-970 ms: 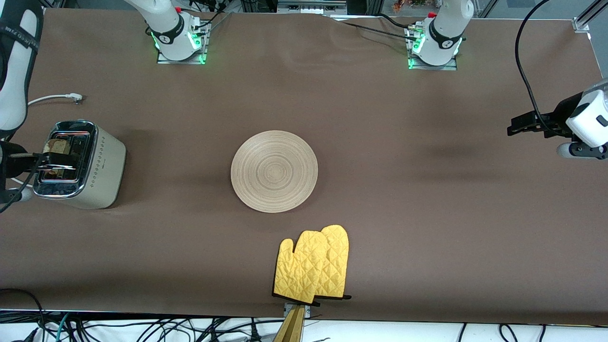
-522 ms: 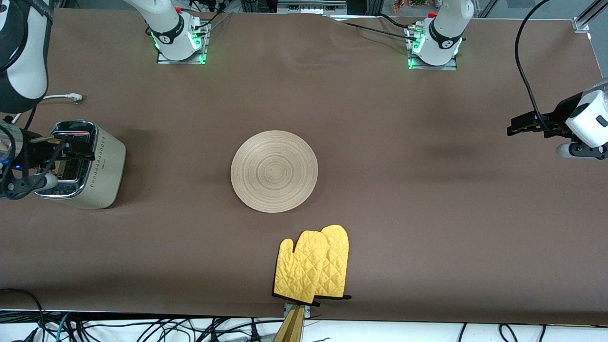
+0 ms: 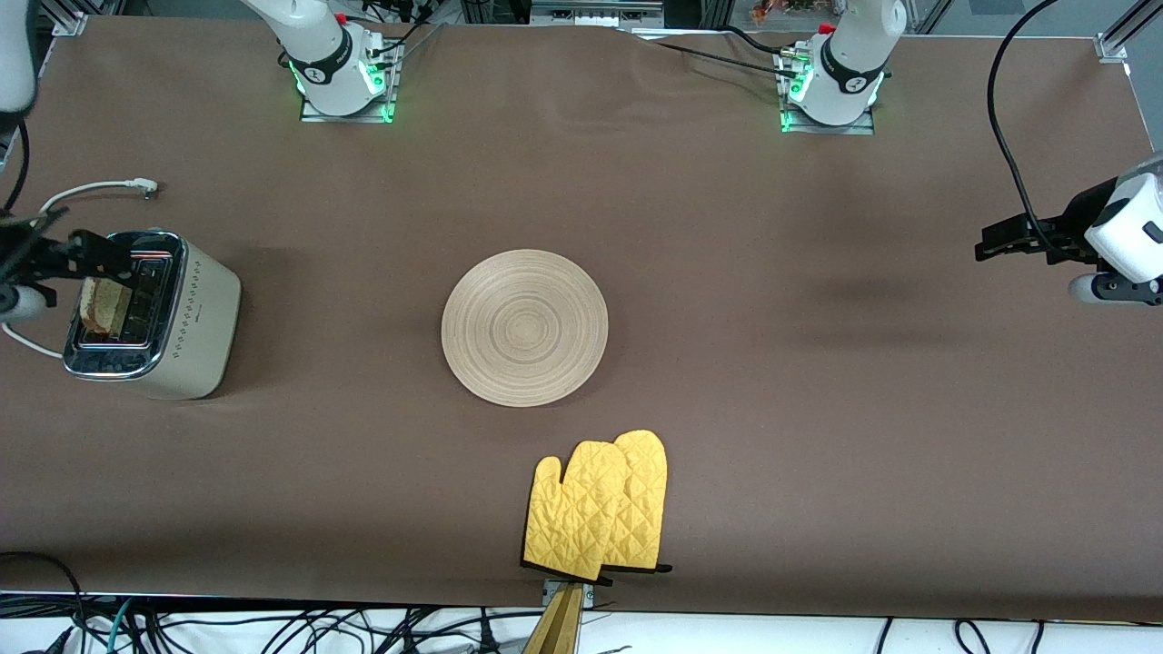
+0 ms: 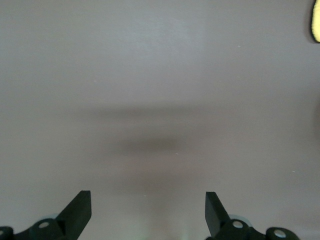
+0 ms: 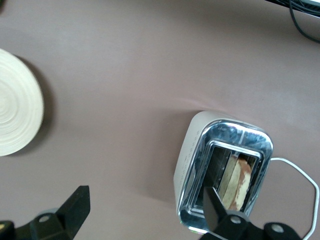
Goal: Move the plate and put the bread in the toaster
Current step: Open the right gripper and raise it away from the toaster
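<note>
The wooden plate (image 3: 524, 327) lies flat at the table's middle; its edge also shows in the right wrist view (image 5: 15, 115). The cream toaster (image 3: 186, 318) stands at the right arm's end of the table. The bread (image 3: 102, 304) stands in one of its slots, also seen in the right wrist view (image 5: 239, 182) inside the toaster (image 5: 200, 150). My right gripper (image 3: 77, 250) (image 5: 145, 200) is open and empty, up in the air over the toaster's edge. My left gripper (image 3: 995, 241) (image 4: 147, 200) is open and empty, waiting over bare table at the left arm's end.
A pair of yellow oven mitts (image 3: 600, 513) lies near the table's front edge, nearer to the camera than the plate; a corner shows in the left wrist view (image 4: 316, 20). The toaster's white cord (image 3: 91, 189) trails on the cloth beside it.
My right gripper has risen from the toaster's slots and drawn back toward the robots' side, empty. The bread stays in the slot. The left arm has not moved.
</note>
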